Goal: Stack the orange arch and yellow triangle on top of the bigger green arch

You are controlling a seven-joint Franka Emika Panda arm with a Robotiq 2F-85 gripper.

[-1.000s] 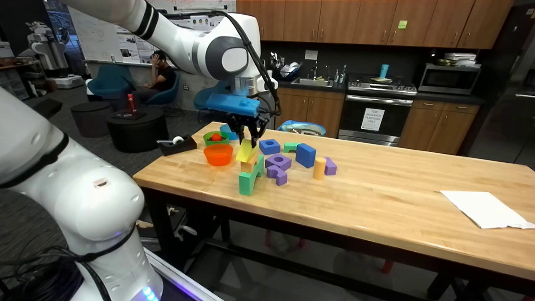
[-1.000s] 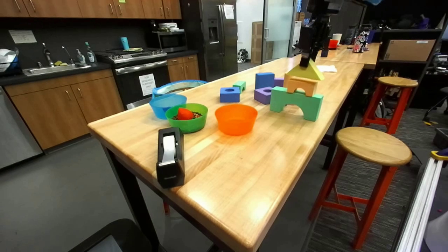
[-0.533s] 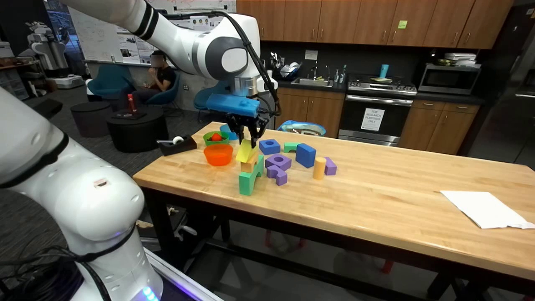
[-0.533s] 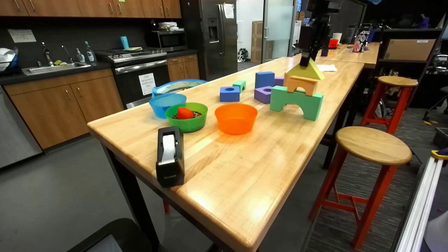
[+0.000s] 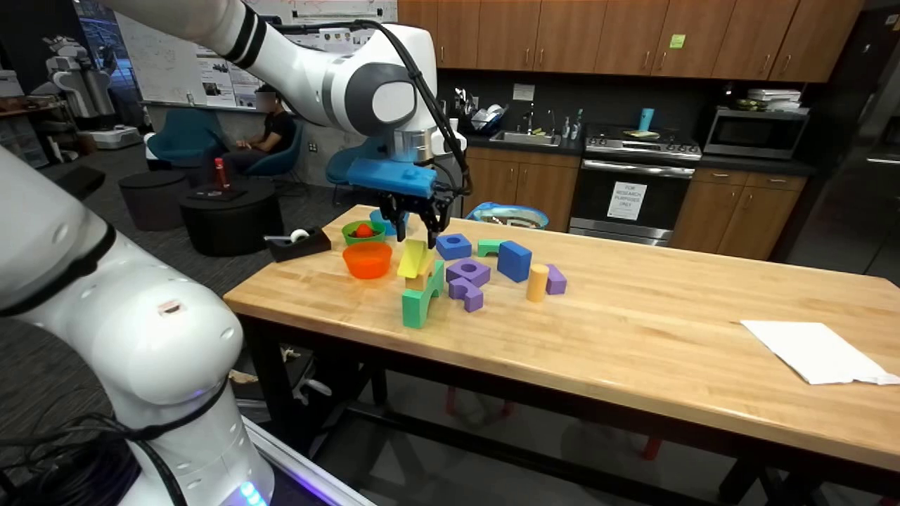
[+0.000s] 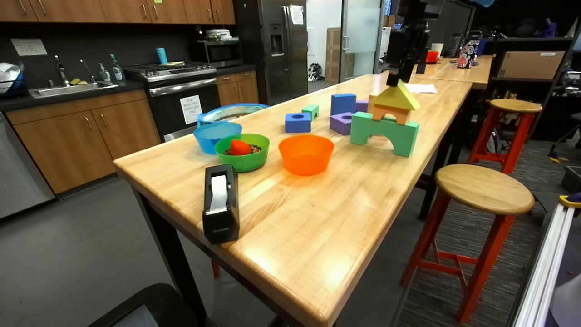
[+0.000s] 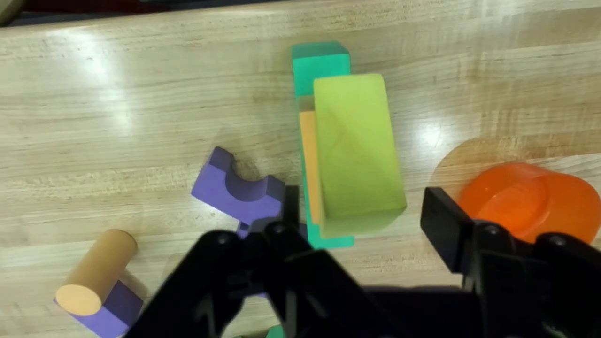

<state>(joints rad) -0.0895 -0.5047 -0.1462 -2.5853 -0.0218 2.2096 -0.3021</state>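
Observation:
On the table the bigger green arch (image 6: 361, 129) stands upright, seen in both exterior views. The orange arch (image 6: 389, 113) sits on its top. Above that rests the yellow triangle (image 6: 397, 97), point up. From the wrist view, the yellow triangle (image 7: 359, 145) looks shifted toward the orange bowl, so a strip of the orange arch (image 7: 310, 159) shows on its other side. My gripper (image 7: 368, 217) is open around the near end of the triangle, with a gap between each finger and the block. In an exterior view the gripper (image 5: 416, 239) is just above the stack.
Close by lie a purple arch (image 5: 465, 294), a purple block with a hole (image 5: 468, 271), blue blocks (image 5: 515, 261), a small green arch (image 5: 489, 247) and an orange cylinder (image 5: 537, 282). An orange bowl (image 6: 306, 154), green bowl (image 6: 243, 159) and tape dispenser (image 6: 221, 204) stand toward the table's end.
My gripper's fingers have parted and let go of the yellow triangle. It has dropped slightly and now sits on the orange arch. The arm has hardly moved.

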